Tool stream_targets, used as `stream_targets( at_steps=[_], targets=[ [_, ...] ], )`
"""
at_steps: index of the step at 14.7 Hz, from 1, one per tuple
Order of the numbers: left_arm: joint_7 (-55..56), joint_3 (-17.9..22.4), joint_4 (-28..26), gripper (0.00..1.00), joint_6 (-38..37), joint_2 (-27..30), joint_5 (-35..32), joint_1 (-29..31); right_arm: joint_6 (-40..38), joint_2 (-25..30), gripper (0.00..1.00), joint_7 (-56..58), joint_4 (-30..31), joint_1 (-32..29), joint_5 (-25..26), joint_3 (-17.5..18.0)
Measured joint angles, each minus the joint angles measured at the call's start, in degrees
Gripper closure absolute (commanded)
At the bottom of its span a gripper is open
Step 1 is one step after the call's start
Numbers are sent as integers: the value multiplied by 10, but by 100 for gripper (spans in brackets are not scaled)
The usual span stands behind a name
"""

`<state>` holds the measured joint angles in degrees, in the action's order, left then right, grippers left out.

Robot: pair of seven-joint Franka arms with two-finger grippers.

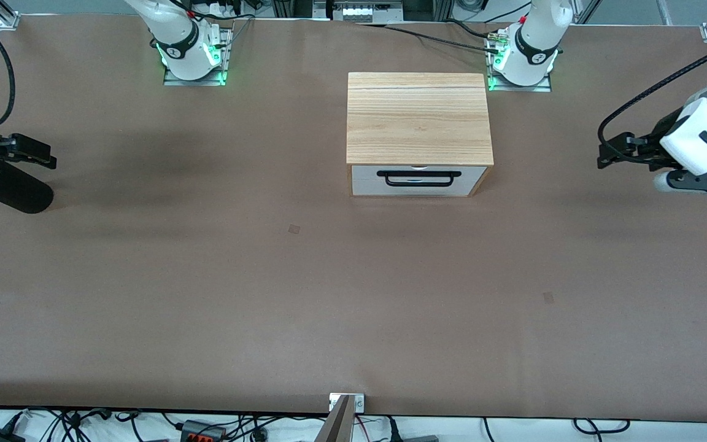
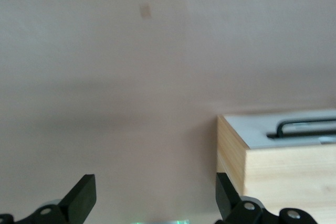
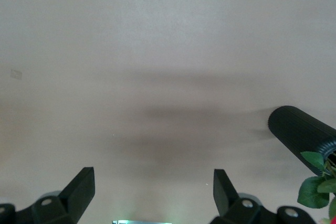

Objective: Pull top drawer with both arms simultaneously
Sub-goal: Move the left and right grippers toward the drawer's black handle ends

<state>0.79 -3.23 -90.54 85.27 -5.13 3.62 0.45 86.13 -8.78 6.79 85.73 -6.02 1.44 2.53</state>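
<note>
High front camera facing both bases; wrist cameras high over table (image 1: pixel 206 276) (perhaps tilted).

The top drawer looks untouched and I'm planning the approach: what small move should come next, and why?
Probably bring both open end effectors in toward the black bar handle. The top drawer sits shut in the cabinet, while the left end effector and right end effector hang open over bare table at its two ends.

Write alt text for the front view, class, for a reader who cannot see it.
A wooden cabinet stands on a brown table, its top drawer shut, black handle untouched. The left gripper and right gripper, both open, hover at the table's two ends.
</note>
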Motion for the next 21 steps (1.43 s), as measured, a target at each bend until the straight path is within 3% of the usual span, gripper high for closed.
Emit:
stream_targets(
  at_steps=[2, 5, 9, 12, 17, 21],
  targets=[
    [-3, 0, 0, 0, -14, -15, 30, 0, 1, -16, 0, 0, 5, 8, -7, 1],
    [-39, 1, -4, 0, -20, -55, 125, 5, 18, -56, 0, -1, 8, 33, -82, 3],
    [-115, 3, -17, 0, -18, -112, 294, 26, 70, -137, 0, 5, 11, 50, -303, 4],
    [-213, 3, -60, 0, -8, -136, 406, 51, 150, -180, 0, 44, 18, 76, -410, 5],
    [-366, 4, -176, 0, 28, -174, 565, 70, 325, -187, 0, 88, 99, 183, -580, 7],
    [-444, 2, -213, 0, 36, -223, 635, 69, 335, -186, 0, 258, 177, 194, -742, 5]
  ],
)
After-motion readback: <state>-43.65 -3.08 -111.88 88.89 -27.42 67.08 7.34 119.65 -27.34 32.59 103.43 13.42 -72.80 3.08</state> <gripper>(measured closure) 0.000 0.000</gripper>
